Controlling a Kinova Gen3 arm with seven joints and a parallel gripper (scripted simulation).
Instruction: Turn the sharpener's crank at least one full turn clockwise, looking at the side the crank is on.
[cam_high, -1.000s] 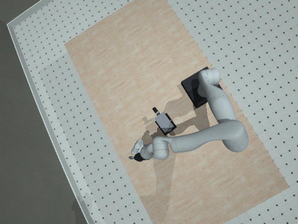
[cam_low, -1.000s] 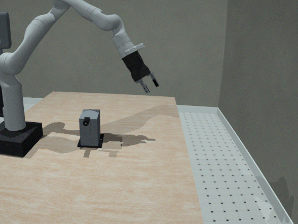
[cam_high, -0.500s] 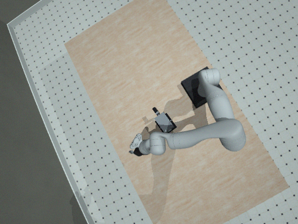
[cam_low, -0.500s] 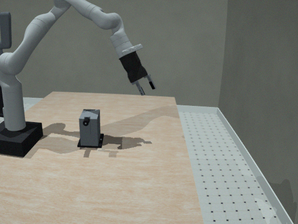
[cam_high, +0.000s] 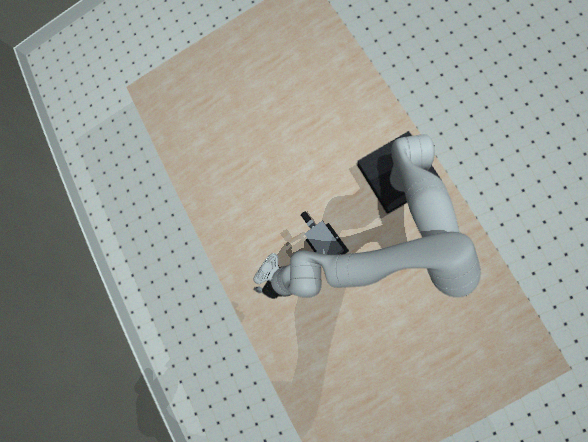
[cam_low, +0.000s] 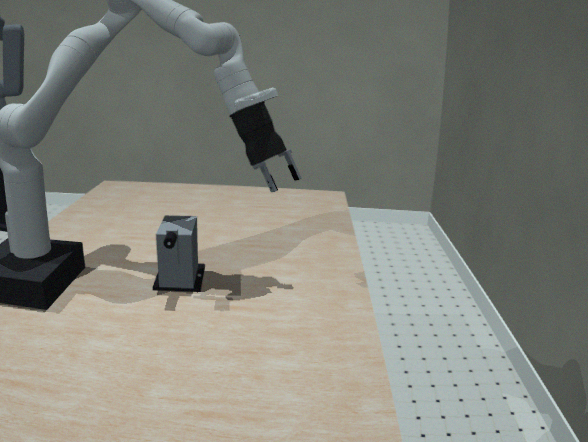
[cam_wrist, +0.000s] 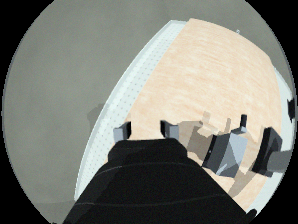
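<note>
Sharpener (cam_high: 320, 235) (cam_low: 180, 257) (cam_wrist: 231, 154) stands upright on the desk (cam_high: 235, 140) (cam_low: 200, 360) (cam_wrist: 215, 65), between the arm's black base (cam_high: 375, 172) (cam_low: 25, 290) (cam_wrist: 270, 142) and the desk's long edge, crank (cam_high: 305, 218) (cam_low: 176, 244) (cam_wrist: 243, 122) sticking out of one side near the top. Tool (cam_high: 258, 286) (cam_low: 285, 181) (cam_wrist: 145, 126) is released, fingers spread with nothing between them, tilted down above the desk, well apart from the crank. Arm (cam_high: 385, 262) (cam_low: 75, 55) reaches over from the base, its shadow falling across the wood.

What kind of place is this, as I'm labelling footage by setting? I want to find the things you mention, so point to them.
Probably a robotics test area: an arm (cam_high: 380, 265) (cam_low: 75, 45) mounted on a wood-grained table (cam_high: 225, 125) (cam_low: 200, 360) (cam_wrist: 210, 65), one sharpener (cam_high: 324, 235) (cam_low: 180, 260) (cam_wrist: 232, 155) before it, and plain walls (cam_low: 350, 75).
</note>
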